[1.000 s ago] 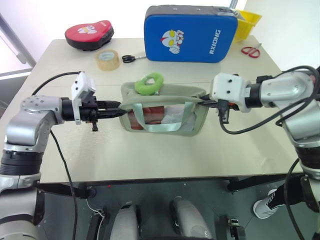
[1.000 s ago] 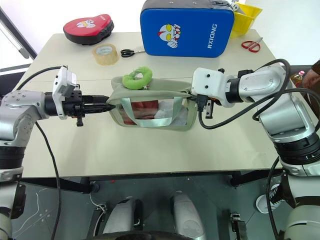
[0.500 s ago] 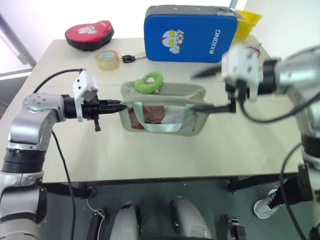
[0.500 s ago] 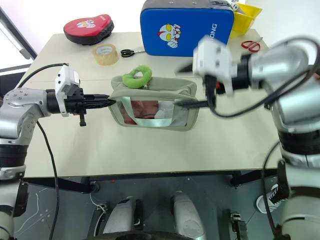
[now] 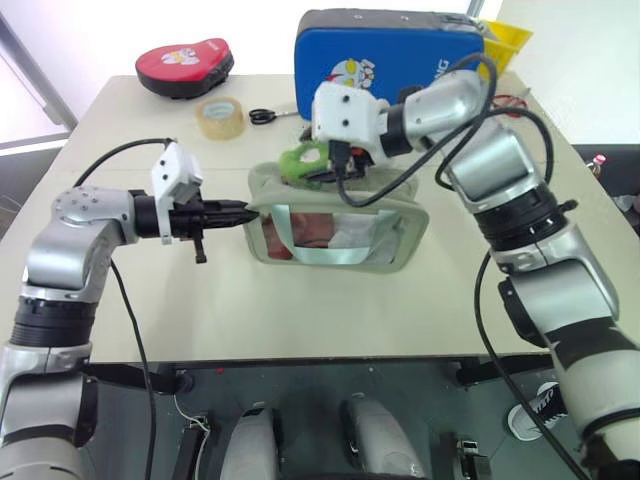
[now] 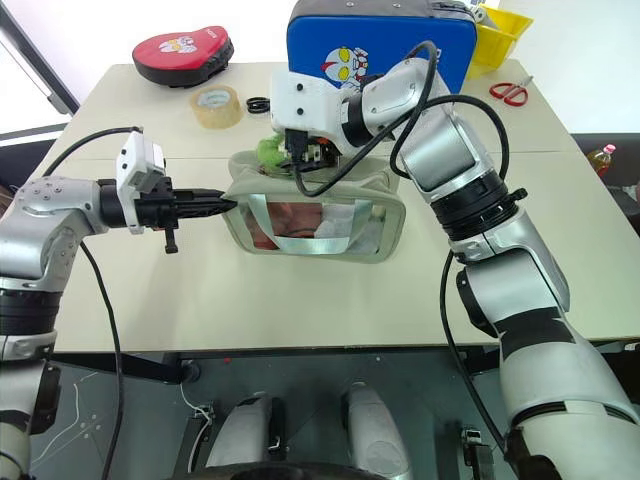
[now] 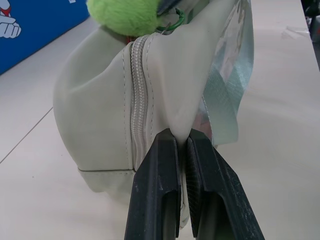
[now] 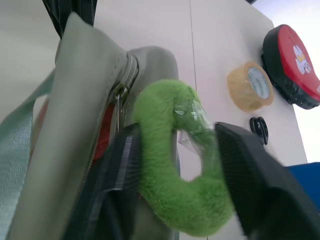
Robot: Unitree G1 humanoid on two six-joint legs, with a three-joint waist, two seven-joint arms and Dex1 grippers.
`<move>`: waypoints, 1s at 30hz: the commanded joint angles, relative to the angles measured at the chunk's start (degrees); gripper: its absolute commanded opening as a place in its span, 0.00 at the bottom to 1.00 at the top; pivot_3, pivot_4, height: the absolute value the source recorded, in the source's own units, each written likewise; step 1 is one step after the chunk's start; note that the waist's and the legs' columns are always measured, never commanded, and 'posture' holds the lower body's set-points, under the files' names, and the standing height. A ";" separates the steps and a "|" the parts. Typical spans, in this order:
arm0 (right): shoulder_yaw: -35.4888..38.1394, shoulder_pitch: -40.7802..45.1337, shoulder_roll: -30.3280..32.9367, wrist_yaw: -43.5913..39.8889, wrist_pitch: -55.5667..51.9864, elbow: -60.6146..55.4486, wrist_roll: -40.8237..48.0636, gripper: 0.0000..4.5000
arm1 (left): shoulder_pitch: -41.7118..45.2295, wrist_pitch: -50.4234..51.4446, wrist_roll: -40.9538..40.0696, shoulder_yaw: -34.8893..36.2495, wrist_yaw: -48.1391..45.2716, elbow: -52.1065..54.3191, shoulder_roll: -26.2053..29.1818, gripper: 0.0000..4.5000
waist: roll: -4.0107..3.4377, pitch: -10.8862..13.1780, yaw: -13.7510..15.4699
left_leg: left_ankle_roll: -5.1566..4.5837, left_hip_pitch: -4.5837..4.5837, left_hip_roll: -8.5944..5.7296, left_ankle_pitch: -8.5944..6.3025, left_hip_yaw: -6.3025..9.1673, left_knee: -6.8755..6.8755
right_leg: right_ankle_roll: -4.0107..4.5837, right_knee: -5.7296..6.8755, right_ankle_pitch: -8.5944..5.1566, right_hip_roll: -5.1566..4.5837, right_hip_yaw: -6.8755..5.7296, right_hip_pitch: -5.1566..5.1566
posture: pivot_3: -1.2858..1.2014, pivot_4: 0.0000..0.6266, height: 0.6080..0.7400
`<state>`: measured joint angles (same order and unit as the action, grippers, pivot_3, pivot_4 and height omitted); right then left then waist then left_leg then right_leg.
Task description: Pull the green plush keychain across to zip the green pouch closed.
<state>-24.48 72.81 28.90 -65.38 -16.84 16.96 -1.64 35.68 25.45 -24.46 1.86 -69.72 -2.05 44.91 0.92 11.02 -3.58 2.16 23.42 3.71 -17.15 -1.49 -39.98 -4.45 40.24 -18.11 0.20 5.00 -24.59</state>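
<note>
Noted the right gripper (image 8: 182, 172) gone from the pouch's (image 5: 340, 235) right end, where it had been a second earlier, and carried across to the keychain (image 8: 165, 200) near the left end. Left the pouch itself in the same place, mid-table (image 5: 300, 310), in front of the blue case (image 5: 400, 60). Found the keychain sitting on top of the pouch at the left end of the zipper (image 7: 137, 100), so the whole run was probably not yet closed.

Found the right gripper part-way closed with the fuzzy ring between its fingers (image 8: 250, 185), one to each side and both touching it; could not tell how firm the hold was. Found the left gripper (image 7: 182, 145) pinched tight on a fold of fabric at the pouch's left end, just beside the zipper.

Judged the step in hand to be securing the keychain before the pull. Needed a squeeze deep enough to bite past the fluff. Called then for a straight draw to the right along the zipper line, kept low and level rather than lifted, with the left pinch holding fast as the counter-pull. Risked slipping off the fluff, or dragging the whole pouch, otherwise.
</note>
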 commanded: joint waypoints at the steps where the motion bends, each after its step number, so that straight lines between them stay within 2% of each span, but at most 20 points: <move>1: 1.86 1.19 0.09 -1.08 0.91 -1.94 -0.10 0.14 | -0.87 0.01 -0.29 0.40 0.19 1.72 0.43 0.00 | 0.00 0.00 -0.04 | 0.00 0.00 0.00 0.00 0.01 0.00 | 0.00 0.01 0.00 0.01 -0.01 0.00 | 0.52 0.24 0.98; 2: 2.11 1.01 0.20 -1.31 0.67 -2.29 0.03 0.03 | -0.85 -0.01 -0.26 0.39 0.23 1.69 0.42 0.00 | 0.00 0.00 -0.04 | 0.00 -0.01 0.00 0.00 0.01 0.00 | 0.00 0.02 0.00 0.01 -0.02 0.00 | 0.52 0.24 0.98; 3: 2.25 0.74 0.41 -1.52 0.37 -2.69 0.05 0.01 | -0.80 -0.02 -0.23 0.38 0.25 1.63 0.43 0.00 | 0.00 0.00 -0.04 | 0.00 -0.01 0.00 0.00 0.02 -0.01 | 0.00 0.03 0.00 0.02 -0.03 0.00 | 0.52 0.24 0.98; 18: 6.09 -0.20 4.37 -1.84 -8.26 -7.22 0.77 0.01 | 0.92 -0.97 0.69 -0.38 -0.22 -0.82 0.13 0.00 | 0.00 0.00 -0.01 | 0.00 -0.01 0.00 0.00 0.06 -0.01 | 0.00 0.03 0.00 0.02 -0.05 0.01 | 0.52 0.24 0.98; 20: 8.05 -0.03 6.78 -1.07 -10.63 -7.39 0.46 0.01 | 0.84 -1.04 0.90 -0.45 0.08 -0.84 0.14 0.00 | 0.00 0.00 0.25 | 0.00 0.00 0.00 0.00 0.06 -0.01 | 0.00 0.03 0.00 0.02 -0.05 0.01 | 0.52 0.24 0.98; 23: 11.56 -3.24 14.62 -1.05 -13.24 -10.85 -0.51 0.01 | 0.30 -0.89 0.80 0.06 0.72 -0.75 0.40 0.00 | -0.01 0.00 1.06 | -0.01 0.01 -0.01 0.00 0.05 0.00 | 0.00 -0.01 0.00 0.01 -0.05 0.01 | 0.52 0.24 0.98; 27: 15.55 -11.68 24.78 -0.13 -17.20 -17.63 -1.48 0.01 | -1.09 -0.14 0.18 0.57 1.53 0.12 0.55 0.00 | 0.00 0.00 1.52 | -0.05 0.04 -0.03 -0.03 -0.02 0.05 | 0.00 -0.15 0.00 0.01 -0.09 0.04 | 0.52 0.24 0.98; 30: 18.64 -17.54 29.29 1.51 -20.02 -21.04 -1.56 0.01 | -1.86 0.44 -0.22 0.92 2.25 0.83 0.56 0.00 | -0.03 0.00 0.84 | -0.08 -0.01 -0.02 -0.04 -0.11 0.07 | 0.01 -0.14 -0.01 0.08 0.00 0.04 | 0.52 0.24 0.98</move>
<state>-9.37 55.73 56.53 -65.30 -35.44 -0.28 -3.14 34.61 25.04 -24.50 2.50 -67.91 -2.33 44.90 0.89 11.03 -2.74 2.09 23.35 3.72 -17.19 -1.61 -39.91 -4.45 40.15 -18.12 0.32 5.07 -24.56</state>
